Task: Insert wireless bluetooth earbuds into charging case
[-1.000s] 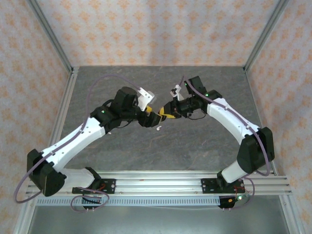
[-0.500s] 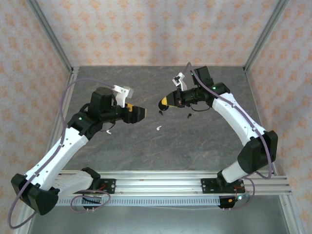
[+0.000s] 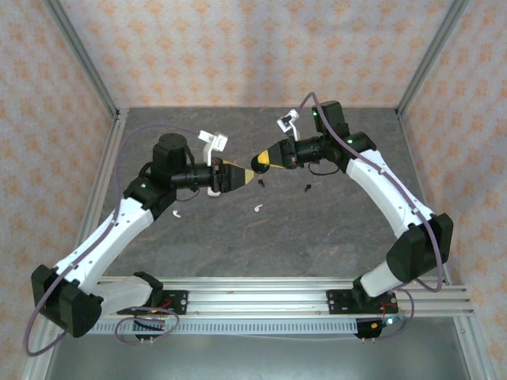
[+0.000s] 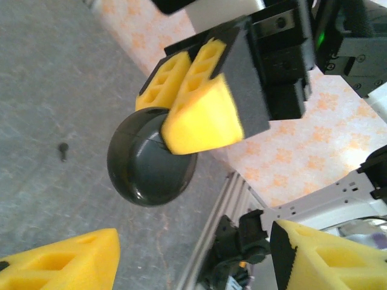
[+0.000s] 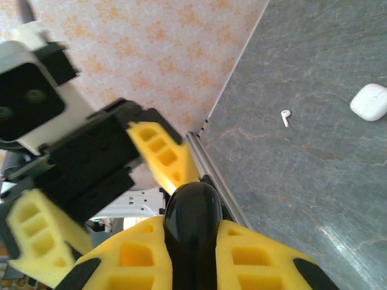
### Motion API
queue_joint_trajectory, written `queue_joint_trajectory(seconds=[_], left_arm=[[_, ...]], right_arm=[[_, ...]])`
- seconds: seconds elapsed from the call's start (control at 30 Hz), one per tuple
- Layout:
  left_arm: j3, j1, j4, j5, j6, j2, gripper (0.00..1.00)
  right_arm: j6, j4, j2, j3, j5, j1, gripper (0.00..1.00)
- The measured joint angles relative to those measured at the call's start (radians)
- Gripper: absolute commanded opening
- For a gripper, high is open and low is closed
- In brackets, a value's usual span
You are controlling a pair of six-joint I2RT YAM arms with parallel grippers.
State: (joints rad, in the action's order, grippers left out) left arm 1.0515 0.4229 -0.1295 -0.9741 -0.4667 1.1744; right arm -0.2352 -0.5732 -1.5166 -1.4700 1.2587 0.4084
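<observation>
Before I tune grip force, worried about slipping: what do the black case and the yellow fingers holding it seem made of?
Black case: likely hard glossy plastic; it shows sharp reflections and a fine seam. Yellow fingers: matte, probably printed plastic or foam, with open ribbed cells.

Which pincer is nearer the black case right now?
Right. The right pincer is shut on the black case; the left pincer is open, close by and facing it, not gripping.

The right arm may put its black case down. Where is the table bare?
Bare: the near strip of table between the white earbuds and the front rail; the far strip along the back wall. Crowded: the middle, where the left gripper meets the right gripper with the black case, near the black earbuds.
</observation>
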Motion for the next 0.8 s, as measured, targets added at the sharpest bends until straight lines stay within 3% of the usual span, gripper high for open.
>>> queue_joint_trajectory(seconds=[0.37,0.8], left_arm=[[0.067,0.0,0.045,-0.09,-0.053,0.086,0.51],[0.115,-0.002,0.067,-0.122,-0.105,0.127,0.16]], right_arm=[[-0.092,0.118,0.032,0.01,0.066,0.0,0.0],[-0.158,0.197,0.068,0.042,0.088,-0.011,0.0]])
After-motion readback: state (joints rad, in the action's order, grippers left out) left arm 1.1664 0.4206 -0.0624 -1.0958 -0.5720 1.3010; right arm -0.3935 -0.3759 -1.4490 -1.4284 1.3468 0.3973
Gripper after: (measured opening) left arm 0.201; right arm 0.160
